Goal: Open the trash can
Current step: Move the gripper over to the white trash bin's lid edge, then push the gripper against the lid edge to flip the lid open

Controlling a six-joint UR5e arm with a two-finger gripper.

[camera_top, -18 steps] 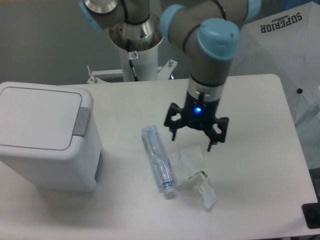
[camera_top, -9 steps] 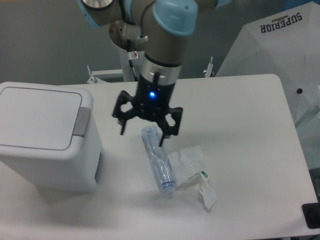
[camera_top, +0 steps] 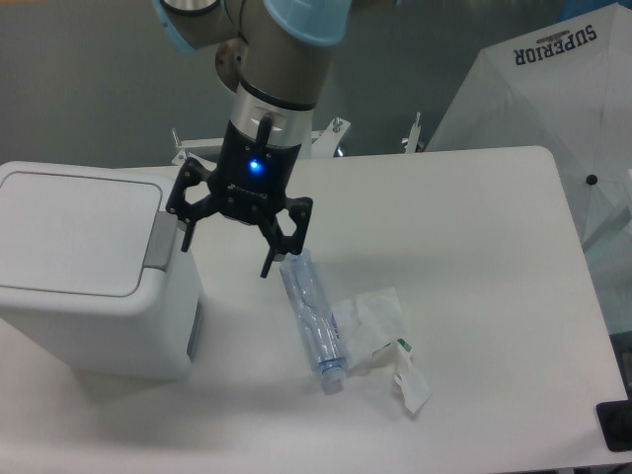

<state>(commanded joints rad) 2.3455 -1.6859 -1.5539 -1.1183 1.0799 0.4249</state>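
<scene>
The trash can [camera_top: 84,272] is a large white boxy bin at the left of the table. Its flat white lid [camera_top: 69,229] lies closed, with a grey push tab [camera_top: 162,238] on its right rim. My gripper [camera_top: 227,255] hangs open and empty, pointing down, just right of the bin. Its left finger [camera_top: 186,229] is close beside the grey tab; I cannot tell whether it touches.
A clear plastic bottle [camera_top: 311,319] lies on the white table [camera_top: 474,247] right of the gripper. Crumpled clear wrapping with a green label [camera_top: 380,336] lies beside it. A white umbrella [camera_top: 553,89] stands at the back right. A dark object [camera_top: 616,425] sits at the table's right edge.
The gripper has moved left across the table, from above the wrapping, over the bottle, to beside the bin's grey tab. It stays open. The objects have not moved.
</scene>
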